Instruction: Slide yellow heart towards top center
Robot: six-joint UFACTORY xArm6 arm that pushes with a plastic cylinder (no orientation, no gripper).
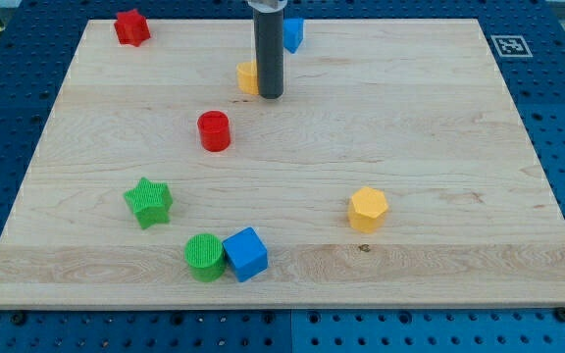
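The yellow heart (248, 76) lies near the top centre of the wooden board (439, 147), its right edge hidden behind my rod. My tip (271, 96) rests on the board right against the heart's right side. A blue block (293, 34), shape unclear, sits just above and to the right of the rod, partly hidden by it.
A red star (131, 27) is at the top left. A red cylinder (214, 130) sits below the heart. A green star (149, 202), a green cylinder (204, 257) and a blue cube (245, 254) lie at the bottom left. A yellow hexagon (368, 209) lies at the right.
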